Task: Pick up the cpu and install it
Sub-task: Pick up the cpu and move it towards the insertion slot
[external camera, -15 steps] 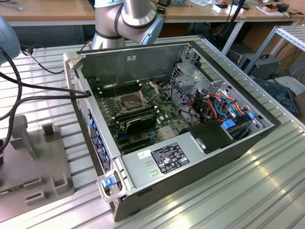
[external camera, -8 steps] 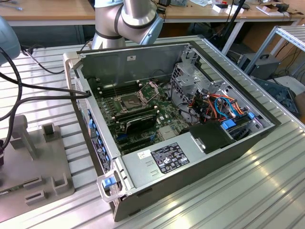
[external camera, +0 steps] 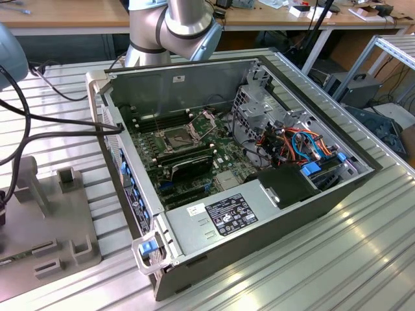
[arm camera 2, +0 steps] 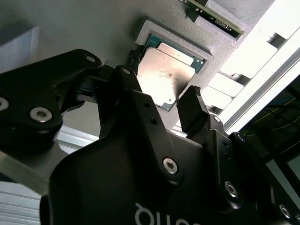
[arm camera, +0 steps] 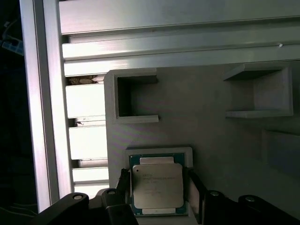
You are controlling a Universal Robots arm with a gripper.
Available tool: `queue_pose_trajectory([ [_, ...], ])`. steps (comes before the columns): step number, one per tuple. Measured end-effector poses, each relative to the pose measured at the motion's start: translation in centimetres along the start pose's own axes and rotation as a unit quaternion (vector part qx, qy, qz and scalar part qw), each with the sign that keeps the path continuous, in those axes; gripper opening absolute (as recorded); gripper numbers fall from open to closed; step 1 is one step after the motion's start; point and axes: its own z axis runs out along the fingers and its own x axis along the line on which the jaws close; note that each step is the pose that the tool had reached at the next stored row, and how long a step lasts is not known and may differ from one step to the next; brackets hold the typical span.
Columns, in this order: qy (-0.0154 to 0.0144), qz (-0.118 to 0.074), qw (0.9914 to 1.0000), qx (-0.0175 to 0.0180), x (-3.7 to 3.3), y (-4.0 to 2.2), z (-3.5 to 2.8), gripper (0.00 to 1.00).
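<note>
Silver-grey flat square cpu (arm camera: 157, 185) between parted black jaws

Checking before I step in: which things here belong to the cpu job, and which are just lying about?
Job: cpu, gripper straddling it, grey holder, motherboard socket.
Lying about: expansion card, power supply, drive cables.

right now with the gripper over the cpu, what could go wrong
The gripper straddles the cpu, which sits low in the recess of the grey holder. As it closes, it might catch the raised rim instead of the chip's thin edges. A grip that shallow could also let the cpu tilt or slip on lifting.
</note>
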Motion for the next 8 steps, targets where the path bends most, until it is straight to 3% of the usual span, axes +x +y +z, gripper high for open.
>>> queue_pose_trajectory([
  [8,0.0001,0.0,1.0,0.0001,-0.01,0.0,0.36,0.6],
])
